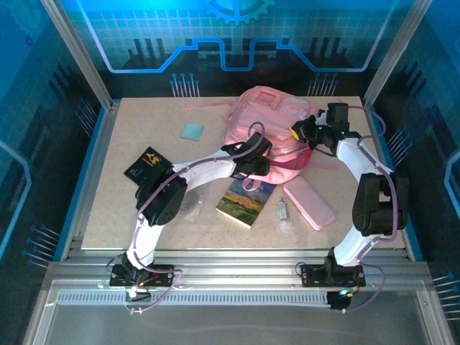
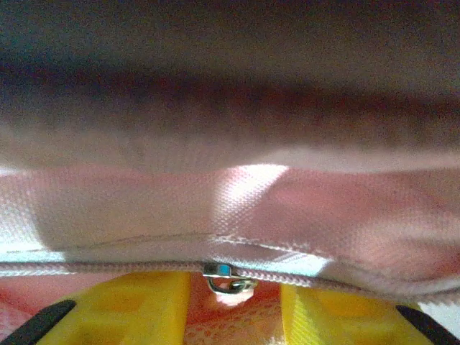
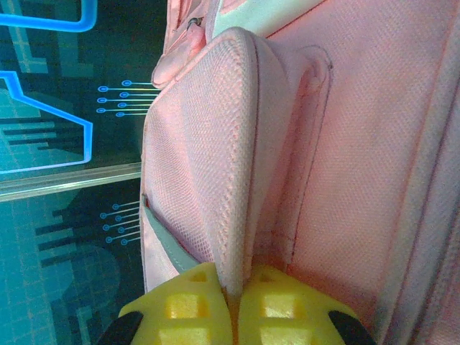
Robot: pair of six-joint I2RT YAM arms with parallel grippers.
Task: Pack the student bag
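I'm looking at a beige speckled table (image 1: 108, 223). The pink student bag (image 1: 269, 108) lies on it at the far middle. A small teal square (image 1: 192, 131) sits left of the bag, apart from it. A black booklet with a gold mark (image 1: 147, 165) is on the left side. A landscape-cover book (image 1: 246, 203) is near the middle, with a small clear bottle (image 1: 283, 213) just beside it on the right. A flat pink pencil case (image 1: 309, 203) lies slanted beyond the bottle.

The student bag (image 1: 273, 115) lies at one o'clock on the table (image 1: 115, 223), with the left gripper (image 1: 260, 149) at its seven o'clock edge and the right gripper (image 1: 298, 133) at its three o'clock side. A teal card (image 1: 192, 131) sits at ten o'clock, a black booklet (image 1: 147, 165) at nine, a book (image 1: 246, 201) at six, a pink pencil case (image 1: 309, 203) at four.
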